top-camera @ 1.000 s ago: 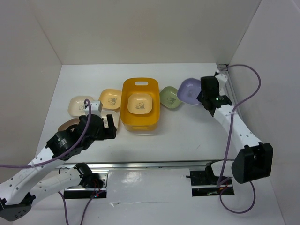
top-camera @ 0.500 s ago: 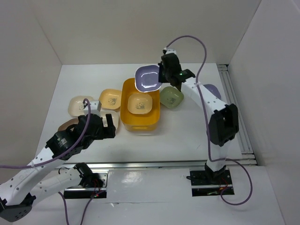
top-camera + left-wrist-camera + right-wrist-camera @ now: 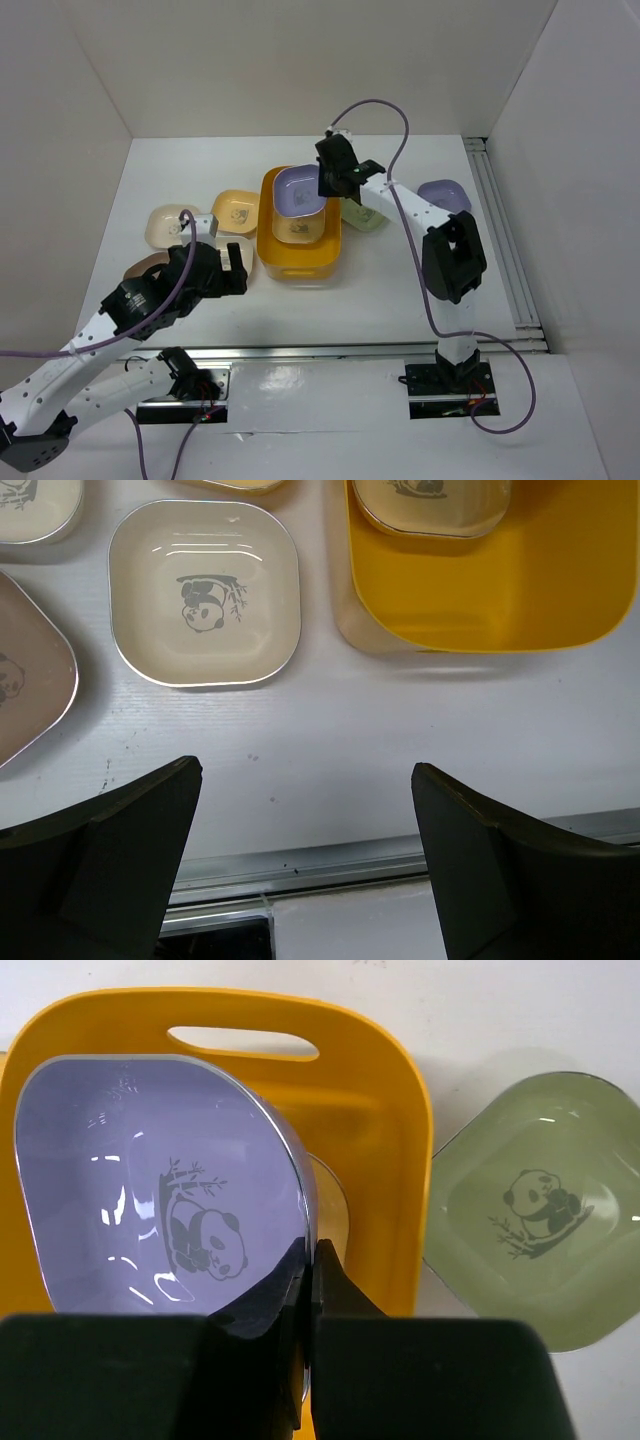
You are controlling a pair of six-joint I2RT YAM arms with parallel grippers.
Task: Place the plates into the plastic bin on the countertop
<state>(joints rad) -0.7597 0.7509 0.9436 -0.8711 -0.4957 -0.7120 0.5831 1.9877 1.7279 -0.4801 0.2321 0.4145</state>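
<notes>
The yellow-orange plastic bin (image 3: 300, 262) (image 3: 405, 1110) stands mid-countertop with a cream plate (image 3: 298, 230) inside. My right gripper (image 3: 335, 182) (image 3: 312, 1260) is shut on the rim of a lavender panda plate (image 3: 300, 188) (image 3: 150, 1180), held tilted inside the bin's far end above the cream plate. A green plate (image 3: 368, 215) (image 3: 540, 1205) lies just right of the bin, and another lavender plate (image 3: 445, 195) farther right. My left gripper (image 3: 232, 268) (image 3: 305, 770) is open and empty above the countertop, near a cream plate (image 3: 205, 592) left of the bin (image 3: 500, 590).
Left of the bin lie a yellow plate (image 3: 236, 210), a cream plate (image 3: 168, 225) and a tan plate (image 3: 143, 268) (image 3: 25, 690). A metal rail (image 3: 350, 350) (image 3: 300, 875) runs along the near edge. White walls close the back and sides.
My right arm carried the lavender plate from the far right to the bin and lowered it inside. A second lavender plate now shows at the right. My left arm barely moved.
</notes>
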